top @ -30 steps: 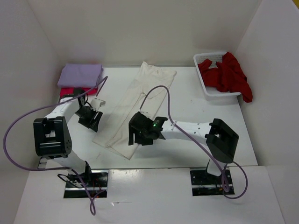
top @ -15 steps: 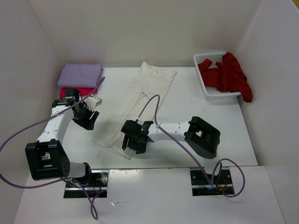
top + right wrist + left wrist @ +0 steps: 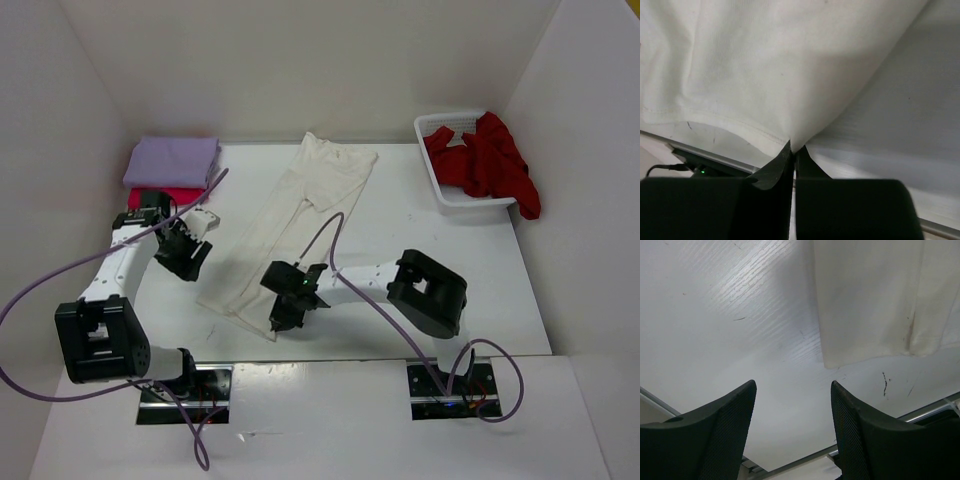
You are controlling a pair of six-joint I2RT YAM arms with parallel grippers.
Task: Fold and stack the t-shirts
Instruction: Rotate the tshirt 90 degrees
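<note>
While the counter (image 3: 430, 250) carries the cream shirt (image 3: 300, 210) as a long slanted strip, I see the dark red shirt (image 3: 495, 160) spilling from the basket (image 3: 437, 125) far right, and the purple shirt (image 3: 172, 160) stacked on the pink shirt (image 3: 190, 194) far left. My right gripper (image 3: 792, 150) is pinched tight on the cream shirt's near corner; my left gripper (image 3: 792, 385) is spread apart over bare counter beside it.

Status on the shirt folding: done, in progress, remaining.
Done: lavender shirt stacked folded on the magenta shirt. In hand: cream shirt, a long strip, its near corner pinched by the right gripper; left gripper open alongside. Left: dark red shirt in the basket.
</note>
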